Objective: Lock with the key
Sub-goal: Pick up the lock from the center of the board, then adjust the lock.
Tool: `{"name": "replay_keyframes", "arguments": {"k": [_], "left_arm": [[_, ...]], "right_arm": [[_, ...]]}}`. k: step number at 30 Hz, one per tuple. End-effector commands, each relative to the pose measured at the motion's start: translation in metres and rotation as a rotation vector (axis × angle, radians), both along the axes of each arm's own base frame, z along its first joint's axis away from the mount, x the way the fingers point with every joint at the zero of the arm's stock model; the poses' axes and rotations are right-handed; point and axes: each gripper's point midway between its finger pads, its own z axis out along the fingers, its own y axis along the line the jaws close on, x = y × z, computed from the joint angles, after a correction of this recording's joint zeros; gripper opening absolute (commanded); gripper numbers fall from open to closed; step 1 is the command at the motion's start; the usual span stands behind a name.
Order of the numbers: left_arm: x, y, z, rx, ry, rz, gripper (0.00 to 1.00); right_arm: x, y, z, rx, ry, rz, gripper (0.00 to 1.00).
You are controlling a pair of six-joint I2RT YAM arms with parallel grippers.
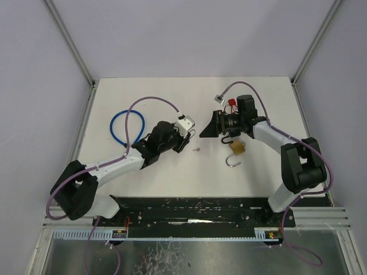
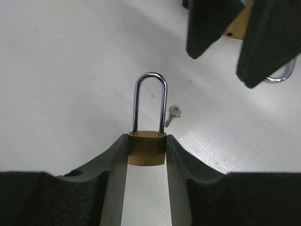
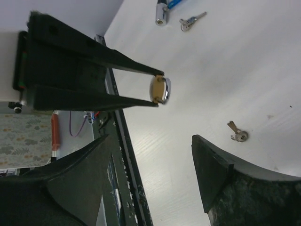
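Left jaws pinch padlock point(image 2: 146, 150) by its sides; right jaws stand open; key point(image 2: 172, 114) lies free between.

White table point(image 1: 172, 177) w/ key point(image 1: 196, 150), brass padlock point(image 1: 237, 148), blue cable point(image 1: 112, 126).

No legible text (padlock point(image 2: 146, 149) brass shows none).

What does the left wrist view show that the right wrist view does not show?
Only left wrist: a second padlock behind the right gripper. Only right wrist: a silver cylinder with a blue part, and a second key beside it. Both: the brass padlock held in the left gripper, and a small key lying on the table.
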Motion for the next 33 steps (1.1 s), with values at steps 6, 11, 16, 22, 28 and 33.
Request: {"name": "replay_keyframes", "arguments": {"k": [6,11,16,22,28,33], "left_arm": [[-0.006,-0.043,0.049,0.002,-0.273,-0.248,0.0],[-0.007,-0.05,0.054,0.003,-0.285,-0.268,0.0],[-0.008,-0.055,0.059,-0.002,-0.297,-0.285,0.0],[-0.009,-0.052,0.062,-0.019,-0.297,-0.265,0.02],[-0.029,-0.038,0.063,-0.129,-0.25,-0.229,0.49],[-0.059,-0.008,0.065,-0.342,-0.167,-0.225,0.74]], "right_arm": [[0.002,0.006,0.048,0.102,0.014,-0.014,0.71],[0.001,0.005,0.041,0.077,0.035,-0.018,0.63],[-0.005,0.01,0.039,0.063,0.018,0.011,0.43],[-0.011,0.014,0.05,0.09,-0.033,0.069,0.02],[-0.016,0.01,0.063,0.075,-0.213,0.137,0.0],[-0.019,0.001,0.063,0.013,-0.448,0.247,0.0]]}}
